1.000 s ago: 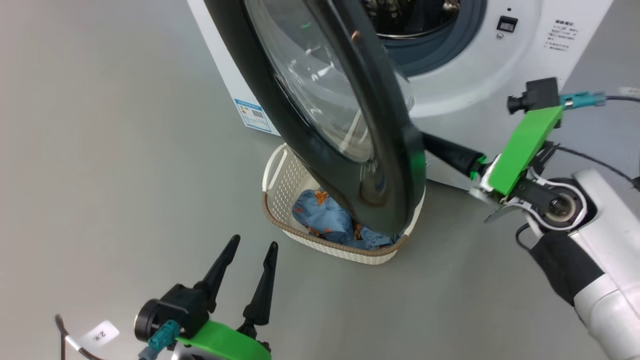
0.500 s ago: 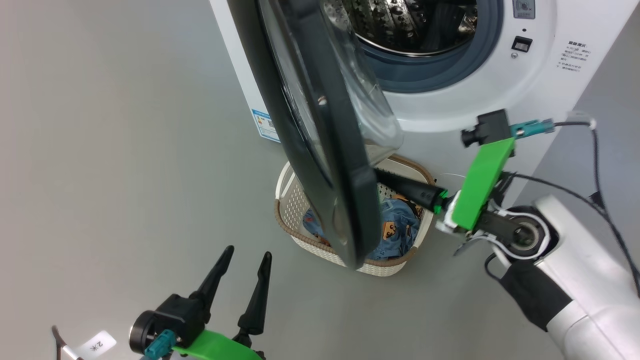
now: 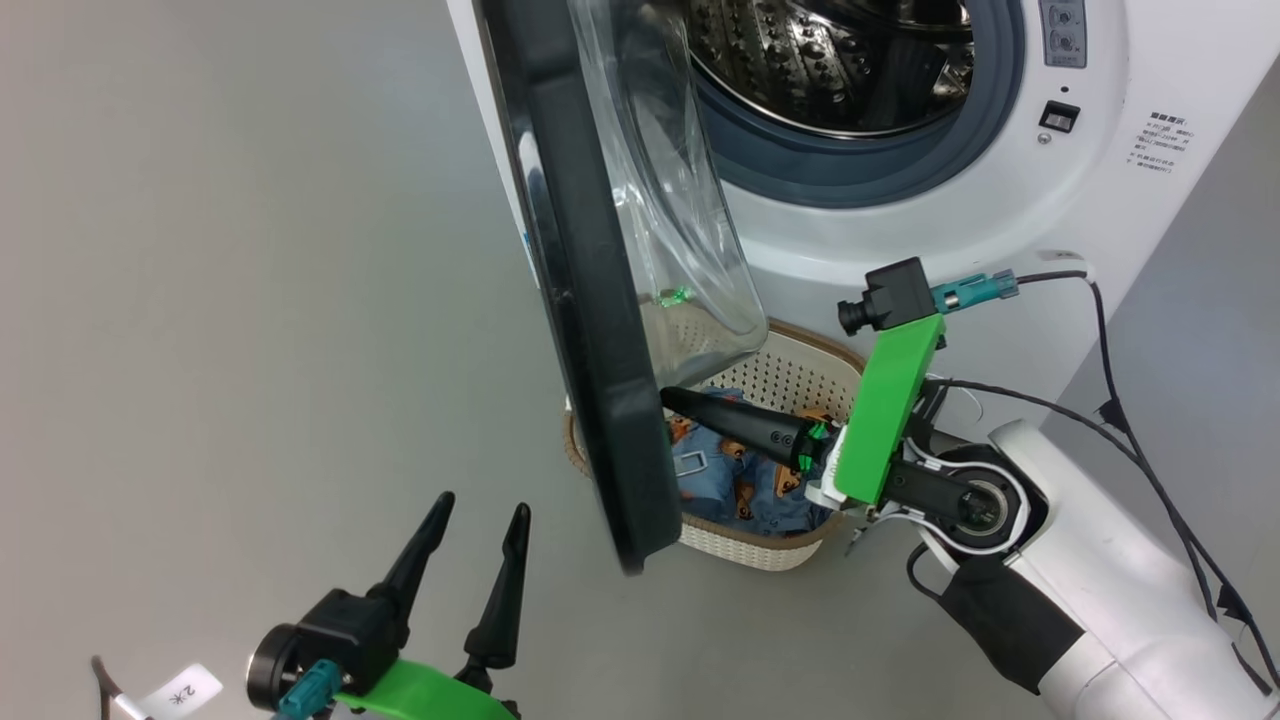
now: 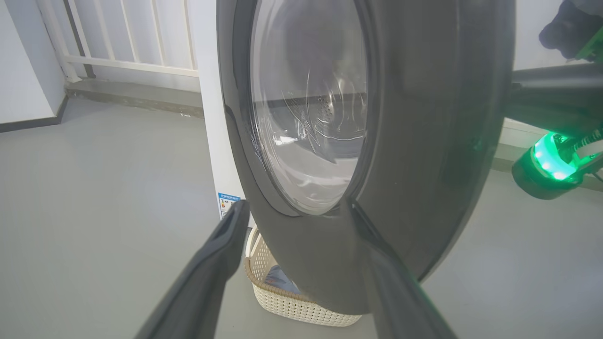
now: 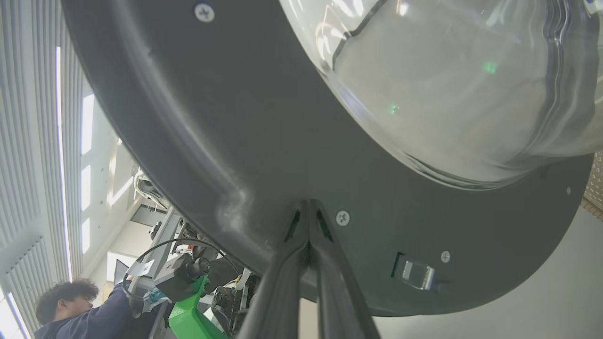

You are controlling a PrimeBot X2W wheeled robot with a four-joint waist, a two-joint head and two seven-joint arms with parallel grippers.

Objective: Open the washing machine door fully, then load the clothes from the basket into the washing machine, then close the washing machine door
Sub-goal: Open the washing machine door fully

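**Washing machine door** [image 3: 585,330]: swung out roughly square to the washing machine [image 3: 1000,240], seen edge-on in the head view. Judged partly open, not fully.
**Drum** [image 3: 830,80]: exposed, with no garment seen inside.
**Clothes** [image 3: 725,480]: in the basket [image 3: 760,550] on the floor beneath the door. Loading not begun.
**Right gripper** [image 3: 676,403]: fingers pressed together, tips against the door's inner face near its lower rim.
**Left gripper** [image 3: 482,512]: fingers spread, empty, apart from the door.
**Door closing**: outstanding.

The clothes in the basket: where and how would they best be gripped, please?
Probably pinch a raised fold of the clothes from above, coming in right of the washing machine door: its lower edge overhangs the basket's left part, and the soft heap lies below the rim.
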